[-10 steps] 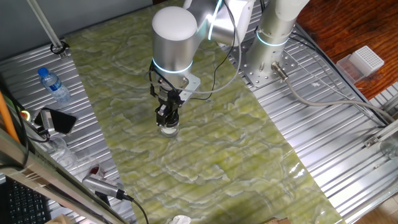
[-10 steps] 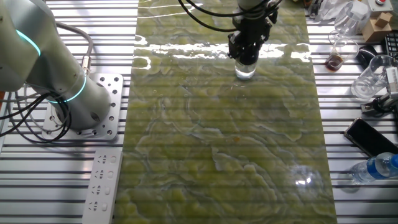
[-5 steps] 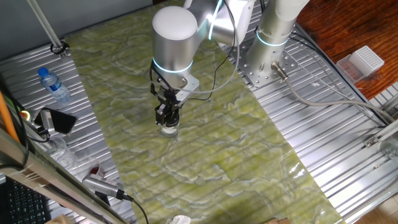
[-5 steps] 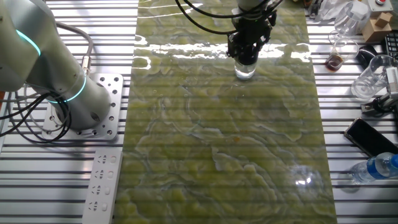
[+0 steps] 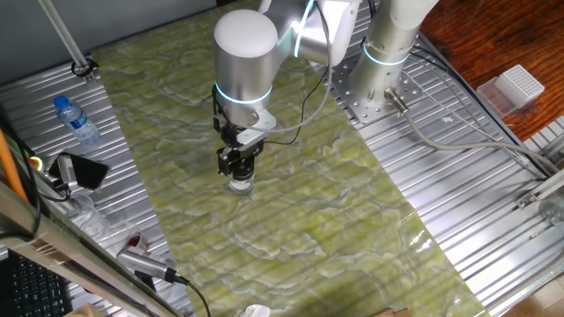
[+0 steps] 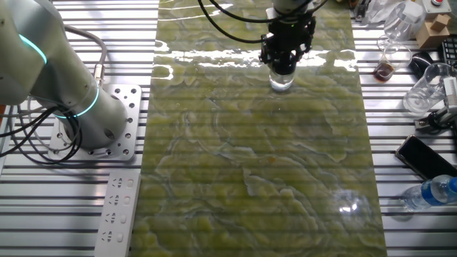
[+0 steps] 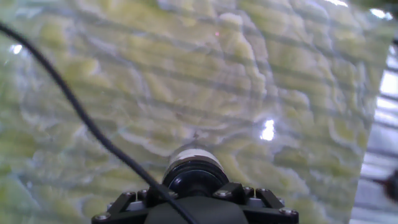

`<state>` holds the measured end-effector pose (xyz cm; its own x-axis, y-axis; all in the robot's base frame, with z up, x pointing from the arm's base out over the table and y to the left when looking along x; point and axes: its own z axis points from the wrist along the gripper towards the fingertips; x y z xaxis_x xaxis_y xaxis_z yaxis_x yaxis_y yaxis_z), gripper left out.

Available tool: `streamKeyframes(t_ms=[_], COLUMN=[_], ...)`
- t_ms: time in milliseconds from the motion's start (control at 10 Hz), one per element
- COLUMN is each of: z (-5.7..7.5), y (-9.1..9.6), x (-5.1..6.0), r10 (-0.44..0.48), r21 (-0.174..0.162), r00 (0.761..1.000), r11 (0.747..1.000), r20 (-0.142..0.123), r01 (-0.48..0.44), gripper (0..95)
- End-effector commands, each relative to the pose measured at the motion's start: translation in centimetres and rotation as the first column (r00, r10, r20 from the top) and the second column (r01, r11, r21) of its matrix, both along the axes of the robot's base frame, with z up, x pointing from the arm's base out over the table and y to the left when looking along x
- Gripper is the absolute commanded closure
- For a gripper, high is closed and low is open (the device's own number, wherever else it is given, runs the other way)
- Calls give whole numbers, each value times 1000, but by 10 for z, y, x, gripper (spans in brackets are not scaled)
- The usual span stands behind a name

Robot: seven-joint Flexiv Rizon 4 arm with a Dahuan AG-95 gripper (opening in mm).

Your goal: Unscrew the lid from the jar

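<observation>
claw [image 5: 238, 170] closed around the lid [image 7: 194, 179], pointing straight down | lid sits on the jar [image 6: 280, 81] | jar upright on green marbled mat [image 5: 308, 194], near its middle | water bottle [image 5: 77, 121] well apart on metal table [image 5: 476, 176]

pincer [image 5: 238, 169] turned on lid [image 7: 194, 176]

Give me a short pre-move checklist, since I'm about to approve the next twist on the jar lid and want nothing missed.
1. Gripper down over the lid: ok.
2. Fingers clamped on the lid: cannot tell, the contact is hidden.
3. Jar upright on the green mat: ok.
4. Mat beside the jar free of objects: ok.
5. Black cable clear of the lid: cannot tell; it crosses the hand view.
6. Lid loosened: cannot tell.
</observation>
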<state>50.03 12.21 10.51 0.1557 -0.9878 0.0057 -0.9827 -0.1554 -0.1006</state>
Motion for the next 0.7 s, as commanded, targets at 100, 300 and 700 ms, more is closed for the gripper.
streamKeyframes(t_ms=[100,300,700], z=[0,0,0], y=[-1,-1,-1], x=[1,1,1], r10=[-293,-494,-766], r21=[26,44,67], r00=[956,869,640], r11=[956,868,637], r20=[-8,-22,-54], r01=[293,495,768], gripper=[760,760,760])
